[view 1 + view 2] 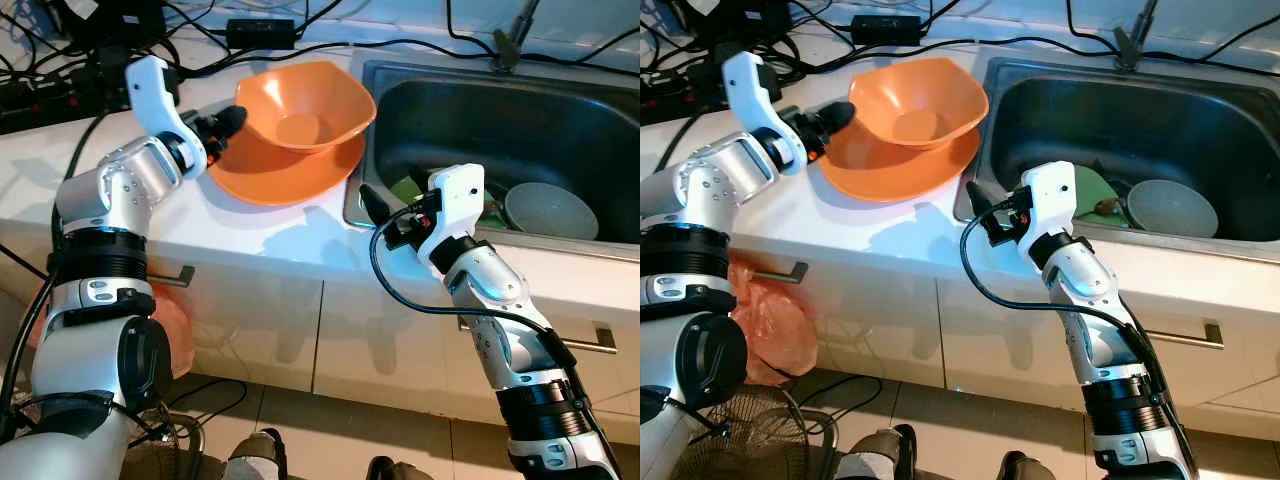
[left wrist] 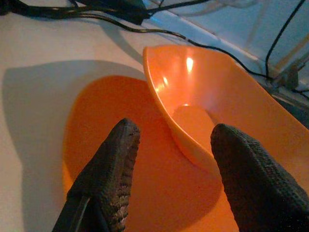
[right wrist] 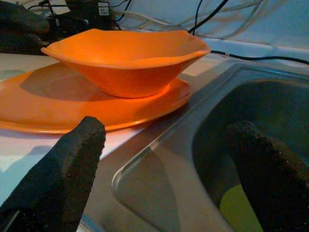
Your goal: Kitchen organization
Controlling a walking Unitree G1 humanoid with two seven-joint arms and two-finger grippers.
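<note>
An orange bowl (image 1: 305, 103) sits on an orange plate (image 1: 285, 170) on the white counter, just left of the steel sink (image 1: 470, 110). My left gripper (image 1: 228, 127) hovers open at the bowl's left rim, over the plate; its fingers (image 2: 113, 169) frame the bowl (image 2: 217, 116) without touching it. At the sink's front left corner my right gripper (image 1: 372, 208) stands open, its fingers (image 3: 72, 164) straddling the sink rim, pointing toward the plate (image 3: 72, 101). Inside the sink lie a grey bowl (image 1: 550, 210) and something green (image 1: 405, 188).
Black cables and a power strip (image 1: 40, 100) crowd the back of the counter. The faucet base (image 1: 510, 45) stands behind the sink. Cabinet doors with metal handles (image 1: 600, 345) run below. An orange plastic bag (image 1: 775, 320) hangs at the left cabinet.
</note>
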